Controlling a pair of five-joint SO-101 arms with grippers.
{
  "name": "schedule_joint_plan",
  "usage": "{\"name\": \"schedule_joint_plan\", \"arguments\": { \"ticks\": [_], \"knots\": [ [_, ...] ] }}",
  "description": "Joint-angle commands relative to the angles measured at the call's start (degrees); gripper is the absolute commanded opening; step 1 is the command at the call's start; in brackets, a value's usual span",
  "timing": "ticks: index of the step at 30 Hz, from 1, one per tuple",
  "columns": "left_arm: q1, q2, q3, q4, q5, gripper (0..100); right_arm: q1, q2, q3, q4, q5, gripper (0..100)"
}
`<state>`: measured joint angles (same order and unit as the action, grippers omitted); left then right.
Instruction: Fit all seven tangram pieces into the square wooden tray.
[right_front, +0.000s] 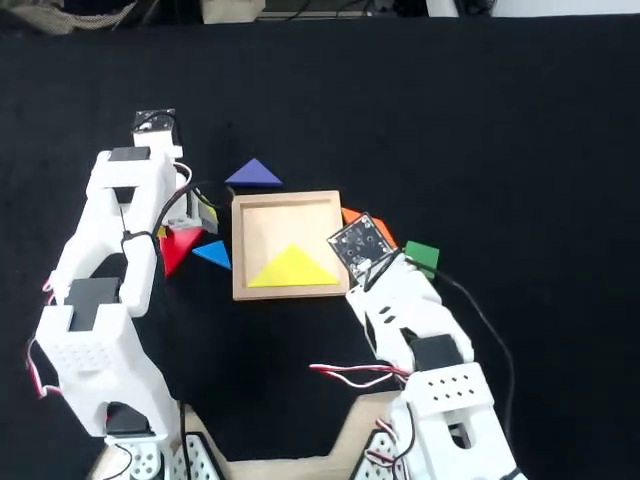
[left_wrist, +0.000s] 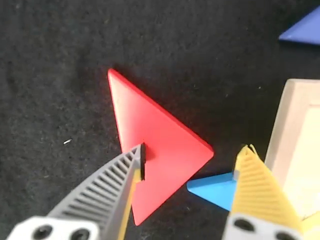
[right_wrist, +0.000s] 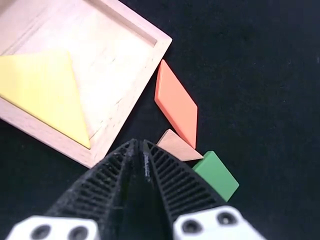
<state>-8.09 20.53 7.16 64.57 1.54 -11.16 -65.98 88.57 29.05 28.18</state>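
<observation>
The square wooden tray (right_front: 240, 245) holds one large yellow triangle (right_front: 292, 268) against its near rim. Left of the tray lie a large red triangle (left_wrist: 155, 140) and a small light blue triangle (left_wrist: 212, 190). My left gripper (left_wrist: 193, 150) is open just above them, its grey finger (left_wrist: 115, 190) over the red triangle and its yellow finger (left_wrist: 255, 185) over the light blue one. My right gripper (right_wrist: 141, 144) is shut on nothing, by the tray's right rim (right_wrist: 125, 120). Beyond it are an orange parallelogram (right_wrist: 176, 102), a small tan triangle (right_wrist: 177, 147) and a green square (right_wrist: 217, 175).
A dark blue triangle (right_front: 254, 174) lies on the black cloth just beyond the tray's far rim. The right arm's wrist camera (right_front: 360, 245) hangs over the tray's right edge. Cables trail near the arm bases at the front.
</observation>
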Motion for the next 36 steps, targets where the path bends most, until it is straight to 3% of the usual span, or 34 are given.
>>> {"name": "schedule_joint_plan", "arguments": {
  "ticks": [1,22,36],
  "knots": [
    [0.31,0.62,-3.65,-0.97,0.53,30,-0.88,-0.92,-0.22,-0.97,0.44,1.2],
    [-3.3,1.67,-3.65,2.02,-6.77,30,-0.97,-0.92,0.04,-0.97,0.44,1.2],
    [-2.33,1.67,-3.91,0.35,-4.57,30,-2.73,-0.92,0.31,-0.97,0.53,1.2]
  ]
}}
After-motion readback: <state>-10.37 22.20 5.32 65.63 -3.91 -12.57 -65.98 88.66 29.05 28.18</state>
